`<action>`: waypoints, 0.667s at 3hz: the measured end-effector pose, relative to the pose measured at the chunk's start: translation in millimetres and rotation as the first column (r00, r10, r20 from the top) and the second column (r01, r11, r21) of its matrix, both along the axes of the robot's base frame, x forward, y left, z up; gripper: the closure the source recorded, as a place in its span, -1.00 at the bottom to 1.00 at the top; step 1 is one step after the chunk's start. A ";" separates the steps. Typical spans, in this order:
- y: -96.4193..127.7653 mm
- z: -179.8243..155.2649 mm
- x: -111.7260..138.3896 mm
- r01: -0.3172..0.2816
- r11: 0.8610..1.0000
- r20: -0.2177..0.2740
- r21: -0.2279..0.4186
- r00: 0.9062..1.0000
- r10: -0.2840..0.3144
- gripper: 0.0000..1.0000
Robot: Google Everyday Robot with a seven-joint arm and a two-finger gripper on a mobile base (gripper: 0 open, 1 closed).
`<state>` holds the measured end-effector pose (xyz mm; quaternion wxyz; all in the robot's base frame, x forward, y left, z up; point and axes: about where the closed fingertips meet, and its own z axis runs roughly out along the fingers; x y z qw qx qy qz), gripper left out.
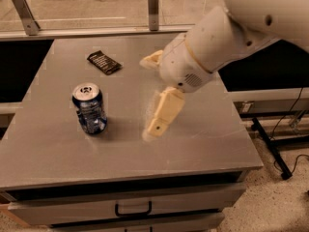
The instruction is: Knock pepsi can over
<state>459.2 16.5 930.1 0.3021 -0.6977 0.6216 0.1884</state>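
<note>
The pepsi can (90,108) stands upright on the left part of the grey table (203,144); it is blue with white markings and a silver top. My gripper (146,98) hangs over the middle of the table, to the right of the can and apart from it. Its two cream fingers are spread: one (163,111) points down-left toward the tabletop, the other (152,59) is higher and further back. The gripper is open and holds nothing. My white arm (227,37) reaches in from the upper right.
A flat black packet (104,62) lies at the back left of the table. The green can is hidden behind my arm. A drawer with a black handle (133,209) is under the front edge. A railing (153,1) runs behind, and cables (285,129) lie on the floor at right.
</note>
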 end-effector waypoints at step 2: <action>113.0 -7.9 -13.4 -0.111 0.960 -0.037 0.255 0.991 0.125 -1.00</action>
